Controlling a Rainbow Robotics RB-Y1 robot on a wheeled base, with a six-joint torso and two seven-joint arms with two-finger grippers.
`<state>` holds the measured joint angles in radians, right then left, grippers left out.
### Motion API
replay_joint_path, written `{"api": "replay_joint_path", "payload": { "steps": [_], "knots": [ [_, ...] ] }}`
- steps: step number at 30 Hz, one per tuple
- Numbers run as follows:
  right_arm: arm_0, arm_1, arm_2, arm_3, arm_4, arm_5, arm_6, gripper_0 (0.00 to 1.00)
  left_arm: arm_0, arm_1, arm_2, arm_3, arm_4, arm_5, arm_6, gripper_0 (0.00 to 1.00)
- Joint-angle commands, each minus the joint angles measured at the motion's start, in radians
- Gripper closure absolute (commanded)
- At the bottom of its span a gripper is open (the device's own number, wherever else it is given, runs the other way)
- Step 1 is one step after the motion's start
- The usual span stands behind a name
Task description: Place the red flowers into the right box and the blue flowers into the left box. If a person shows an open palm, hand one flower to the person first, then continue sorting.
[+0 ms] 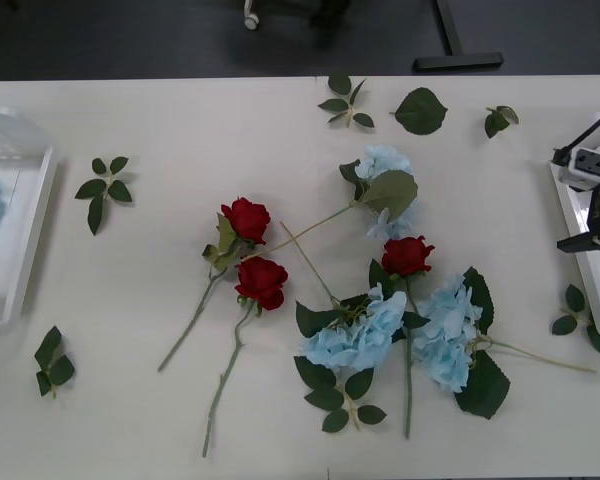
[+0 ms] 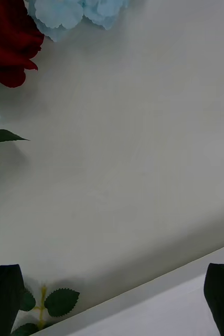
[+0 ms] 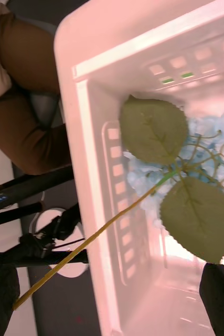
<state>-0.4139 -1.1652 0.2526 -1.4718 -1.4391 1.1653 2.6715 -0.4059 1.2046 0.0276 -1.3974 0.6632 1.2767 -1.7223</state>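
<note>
Three red flowers lie mid-table: two together (image 1: 246,218) (image 1: 262,280) and one (image 1: 407,255) among the blue flowers (image 1: 385,165) (image 1: 360,335) (image 1: 450,330). The left box (image 1: 15,250) holds one blue flower (image 3: 195,157), whose yellow-green stem (image 3: 91,241) sticks out over the rim. My left gripper (image 3: 112,304) hangs open above that box with nothing between its fingers. My right arm (image 1: 592,190) is over the right box (image 1: 572,215). Its gripper (image 2: 112,304) is open over the box's rim (image 2: 159,294), a rose (image 2: 9,47) farther off.
Loose green leaf sprigs lie about the table: near the left box (image 1: 105,185) (image 1: 52,362), along the far edge (image 1: 345,102) (image 1: 420,110) (image 1: 500,118), and beside the right box (image 1: 580,320). Bare tabletop separates the flower pile from both boxes.
</note>
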Motion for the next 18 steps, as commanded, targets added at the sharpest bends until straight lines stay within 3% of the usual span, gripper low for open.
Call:
{"api": "replay_joint_path", "payload": {
  "steps": [1,9,18],
  "knots": [
    [0.110,-0.108,-0.007,-0.013,-0.098,-0.061,0.034,0.00,-0.002,0.001,0.114,-0.074,0.179,0.115,-0.057,0.00],
    [0.259,-0.203,-0.009,-0.021,-0.264,-0.144,0.034,0.00,-0.001,0.001,0.276,-0.218,0.420,0.394,0.095,0.00],
    [0.353,-0.188,-0.007,-0.022,-0.428,-0.151,0.034,0.00,0.010,0.039,0.463,-0.258,0.639,0.596,0.104,0.00]
  ]
}}
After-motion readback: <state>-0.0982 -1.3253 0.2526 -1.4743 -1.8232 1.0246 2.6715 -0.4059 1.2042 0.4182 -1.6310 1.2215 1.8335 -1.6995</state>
